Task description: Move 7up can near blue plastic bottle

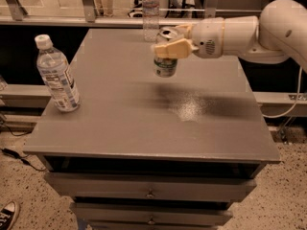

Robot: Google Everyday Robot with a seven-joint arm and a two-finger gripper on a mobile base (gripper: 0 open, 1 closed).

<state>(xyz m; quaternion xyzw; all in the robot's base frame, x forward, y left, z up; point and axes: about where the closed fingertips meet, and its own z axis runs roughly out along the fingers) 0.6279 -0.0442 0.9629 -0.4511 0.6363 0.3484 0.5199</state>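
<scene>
Grey table [144, 128] is lying beneath the jaws. Blue plastic bottle [57, 75] is standing upright well apart from them, beyond their tips. Slim bottle [150, 8] is standing just behind them. Gripper [169, 40] is holding jaws clamped on the 7up can [165, 66].

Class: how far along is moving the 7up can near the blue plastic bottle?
Done: the gripper is shut on the 7up can. In hand: the can is over the back middle of the table, well apart from the blue plastic bottle at the left edge. Left: carry it left, set it beside the bottle, release.
</scene>
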